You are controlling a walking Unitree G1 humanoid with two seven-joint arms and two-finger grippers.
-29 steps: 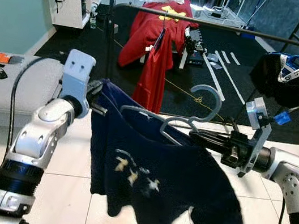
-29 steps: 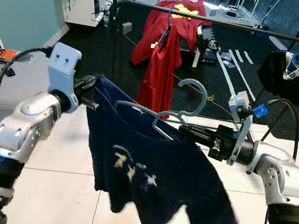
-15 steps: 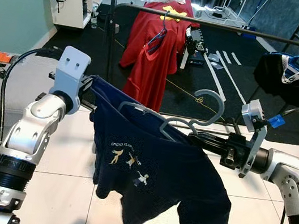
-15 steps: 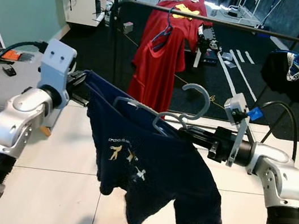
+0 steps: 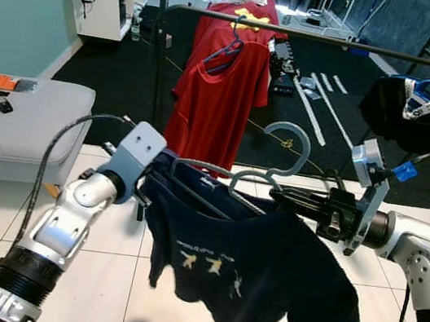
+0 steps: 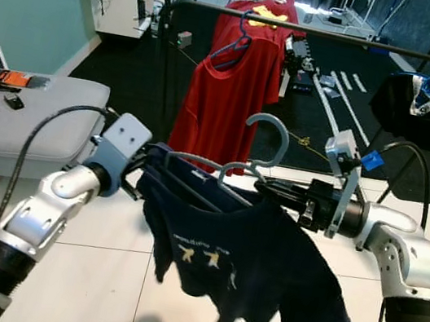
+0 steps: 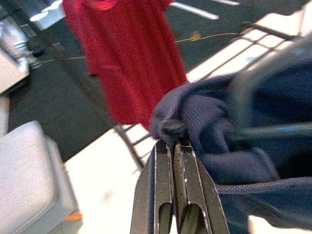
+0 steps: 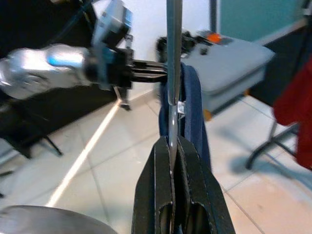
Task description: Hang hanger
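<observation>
The hanger is pale grey-blue plastic, with a large open hook curling upward and thin sloping shoulders. It is held in the air, roughly level, well in front of and below the dark clothes rail — not on it. A navy T-shirt is draped over it, bunched at the shoulders and hanging down loose, with small white figures printed on the chest. The right gripper has its fingers closed on the hanger near the base of the hook; the left gripper pinches a fold of the shirt's fabric at the hanger's other end.
</observation>
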